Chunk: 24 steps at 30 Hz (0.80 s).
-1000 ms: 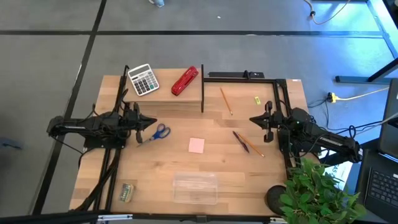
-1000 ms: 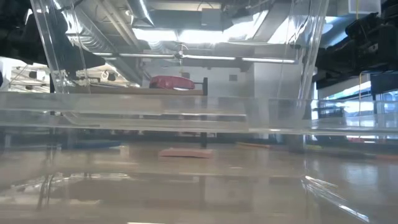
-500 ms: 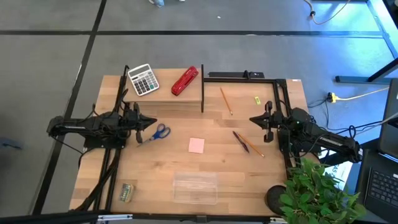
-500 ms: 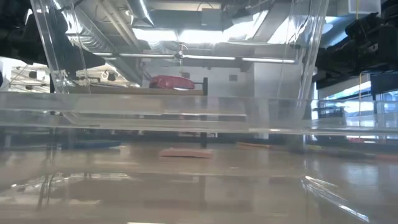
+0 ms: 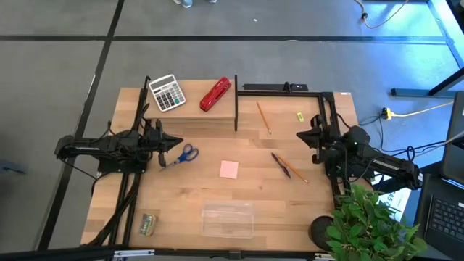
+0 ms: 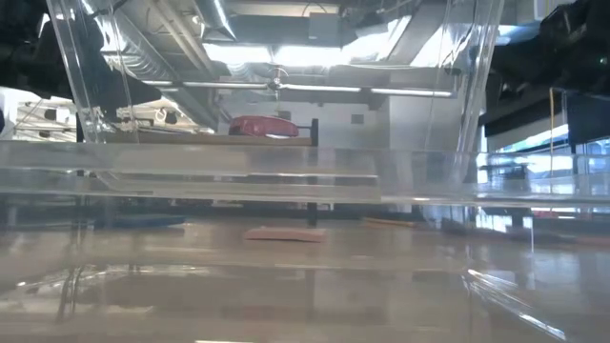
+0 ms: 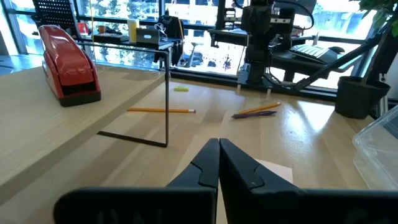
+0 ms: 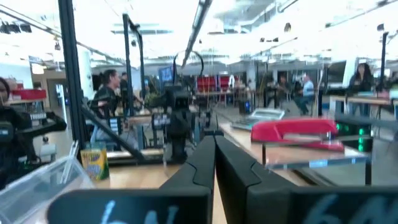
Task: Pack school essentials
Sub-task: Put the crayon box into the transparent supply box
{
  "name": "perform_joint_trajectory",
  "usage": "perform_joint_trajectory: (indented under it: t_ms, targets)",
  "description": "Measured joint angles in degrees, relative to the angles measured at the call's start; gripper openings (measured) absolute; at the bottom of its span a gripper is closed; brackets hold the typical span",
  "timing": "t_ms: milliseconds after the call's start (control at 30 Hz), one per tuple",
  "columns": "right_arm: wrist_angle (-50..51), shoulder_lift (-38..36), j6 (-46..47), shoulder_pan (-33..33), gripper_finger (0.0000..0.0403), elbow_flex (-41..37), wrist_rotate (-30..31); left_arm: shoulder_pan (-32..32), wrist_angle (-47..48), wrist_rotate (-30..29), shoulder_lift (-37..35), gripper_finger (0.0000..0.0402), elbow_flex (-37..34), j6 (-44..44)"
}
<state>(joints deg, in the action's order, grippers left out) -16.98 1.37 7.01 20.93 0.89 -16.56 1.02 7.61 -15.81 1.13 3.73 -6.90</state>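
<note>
2 grippers pressed together: left gripper (image 5: 176,141) beside blue-handled scissors (image 5: 183,154); right gripper (image 5: 301,135) near dark pen (image 5: 280,164).

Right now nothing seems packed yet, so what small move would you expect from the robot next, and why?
Probably the right gripper, shut and empty, keeps rising and drawing back from the dark pen and the orange pencil lying just in front of it. The clear box holds nothing, and the left gripper, also shut, hovers by the blue-handled scissors.
</note>
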Motion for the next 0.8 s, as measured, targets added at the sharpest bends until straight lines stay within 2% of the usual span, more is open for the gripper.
perform_joint_trajectory:
  t_ms: [233, 433, 600, 800]
  targets:
    - [0.13, 0.0, -0.84, 0.0, 0.0016, 2.22, 0.02, 0.06, -3.38, 0.66, 0.0, 0.0, 0.09, 1.4]
    - [1.33, 0.0, -1.48, 0.0, 0.0016, 5.49, 0.04, 0.11, -2.05, 0.15, 1.12, 0.0, 6.06, 6.98]
    - [10.06, 0.04, -2.88, 0.0, 0.0016, 9.79, 1.86, 0.09, 4.79, -1.52, 5.2, 0.0, 14.4, 10.35]
    - [25.49, 2.43, -5.91, 0.0, 0.0016, 17.47, 7.33, 0.09, 15.82, -4.73, 13.96, 0.0, 23.97, 7.85]
